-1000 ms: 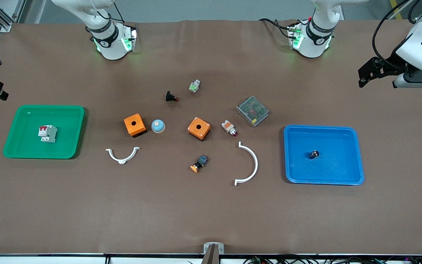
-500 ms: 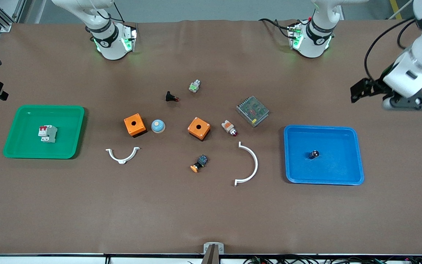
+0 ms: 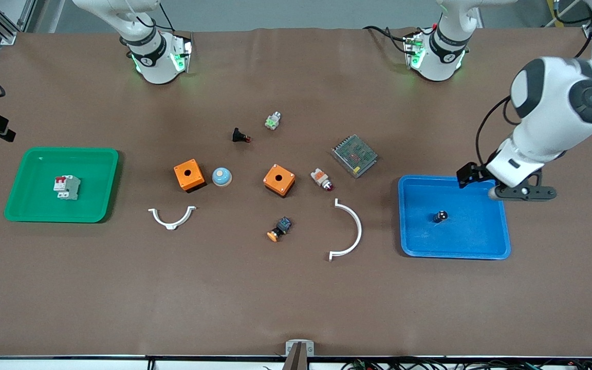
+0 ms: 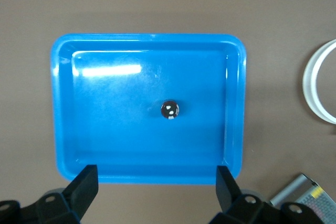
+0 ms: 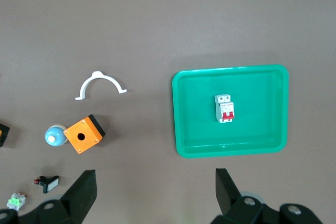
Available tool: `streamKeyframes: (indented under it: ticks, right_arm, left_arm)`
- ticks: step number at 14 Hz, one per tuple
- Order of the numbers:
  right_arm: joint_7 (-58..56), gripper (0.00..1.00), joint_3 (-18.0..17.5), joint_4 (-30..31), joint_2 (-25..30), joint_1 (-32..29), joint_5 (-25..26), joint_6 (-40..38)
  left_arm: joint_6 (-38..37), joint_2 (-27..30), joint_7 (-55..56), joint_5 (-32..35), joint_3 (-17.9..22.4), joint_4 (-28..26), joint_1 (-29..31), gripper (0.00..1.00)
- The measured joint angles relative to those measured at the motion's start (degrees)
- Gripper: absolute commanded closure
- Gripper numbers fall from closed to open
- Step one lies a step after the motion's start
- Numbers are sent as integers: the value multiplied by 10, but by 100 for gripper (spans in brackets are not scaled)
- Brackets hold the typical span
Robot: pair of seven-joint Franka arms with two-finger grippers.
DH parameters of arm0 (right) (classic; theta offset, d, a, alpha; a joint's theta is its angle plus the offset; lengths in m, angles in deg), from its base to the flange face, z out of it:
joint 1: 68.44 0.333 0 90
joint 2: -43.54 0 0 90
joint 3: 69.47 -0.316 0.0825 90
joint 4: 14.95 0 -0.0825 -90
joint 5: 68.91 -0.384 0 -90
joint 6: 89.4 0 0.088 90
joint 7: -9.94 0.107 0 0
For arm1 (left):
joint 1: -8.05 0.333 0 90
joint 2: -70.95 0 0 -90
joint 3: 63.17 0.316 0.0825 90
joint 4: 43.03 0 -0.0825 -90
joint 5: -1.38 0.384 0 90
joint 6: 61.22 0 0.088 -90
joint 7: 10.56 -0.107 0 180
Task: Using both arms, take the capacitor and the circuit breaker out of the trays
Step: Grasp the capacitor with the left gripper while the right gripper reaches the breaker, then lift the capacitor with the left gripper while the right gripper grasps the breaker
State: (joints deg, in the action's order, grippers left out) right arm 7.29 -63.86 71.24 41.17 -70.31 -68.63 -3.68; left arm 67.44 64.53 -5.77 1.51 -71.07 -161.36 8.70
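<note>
Open lanes over both trays, clutter packed in the middle.

I'm seeing the left claw (image 4: 155, 190) spread wide above the blue tray (image 3: 481, 246), where only the capacitor (image 3: 440, 216) stands, bare floor all round it. The green tray (image 3: 34, 210) holds just the breaker (image 3: 67, 187), with clear margins to every wall. Between the trays, the orange boxes (image 3: 279, 180), white arcs (image 3: 350, 231) and metal mesh unit (image 3: 354, 155) crowd the surface; the strip nearest the front camera is bare.

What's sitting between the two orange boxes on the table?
In the front view, a small blue dome button sits between the two orange boxes, right beside the one nearer the right arm's end.
</note>
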Motion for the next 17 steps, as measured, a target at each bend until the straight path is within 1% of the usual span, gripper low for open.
streamKeyframes:
  ticks: [1,4,7,8,10,11,13,15,16,17]
  right_arm:
    - [0,0,0,1,-14,-1,0,0]
    - [0,0,4,3,-71,-28,3,5]
    - [-10,0,6,4,-142,-75,35,21]
    - [-28,0,6,6,-164,-89,42,32]
    - [-90,0,7,21,-194,-120,44,75]
    - [-110,0,8,41,-200,-133,44,107]
    - [-129,0,8,103,-200,-145,44,181]
    - [-146,0,7,170,-195,-149,44,262]
    - [-150,0,7,203,-191,-150,44,299]
    - [-152,0,7,232,-186,-151,44,330]
  left_arm:
    - [27,-18,0,0,0,-10,0,14]
    - [97,-88,0,0,0,-19,0,22]
    - [158,-151,0,0,0,-18,0,32]
    - [172,-166,-1,0,0,-17,0,35]
    - [187,-189,-1,2,0,-13,0,44]
    - [189,-196,-2,7,0,-9,0,51]
    - [190,-207,-1,15,1,2,0,71]
    - [190,-212,-1,18,1,12,0,95]
    - [190,-213,-2,18,1,15,0,100]
    - [190,-215,-2,18,0,18,-1,100]
